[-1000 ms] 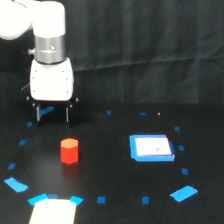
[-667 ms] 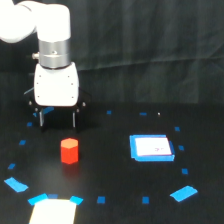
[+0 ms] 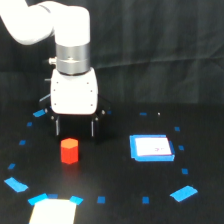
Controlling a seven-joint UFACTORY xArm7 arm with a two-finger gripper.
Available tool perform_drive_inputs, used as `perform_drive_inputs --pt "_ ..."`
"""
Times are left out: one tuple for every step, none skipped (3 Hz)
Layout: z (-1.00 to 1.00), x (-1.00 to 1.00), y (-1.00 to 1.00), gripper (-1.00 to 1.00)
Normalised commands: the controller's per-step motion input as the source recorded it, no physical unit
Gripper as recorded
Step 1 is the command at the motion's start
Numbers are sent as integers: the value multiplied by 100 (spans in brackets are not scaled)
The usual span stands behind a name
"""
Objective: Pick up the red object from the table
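The red object [image 3: 69, 150] is a small orange-red block standing on the black table [image 3: 115, 175], left of centre in the exterior view. My gripper [image 3: 74, 128] hangs from the white head just behind the block and a little to its right. Its two dark fingers [image 3: 57, 125] point down, spread wider than the block, with nothing between them. The fingertips are level with the block's top or slightly above it. The block stands free and untouched.
A white-and-blue flat square [image 3: 151, 148] lies to the exterior view's right of the block. Blue tape pieces [image 3: 183, 193] ring the table. A pale patch [image 3: 51, 211] with blue corners sits at the front edge. A black curtain hangs behind.
The arm has moved toward the exterior view's right and nearer, so the gripper now stands behind the red block. The block has not moved.
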Motion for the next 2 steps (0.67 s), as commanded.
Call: perform_drive_inputs --pt "-13 -3 -76 76" --pt "10 -12 -64 79"
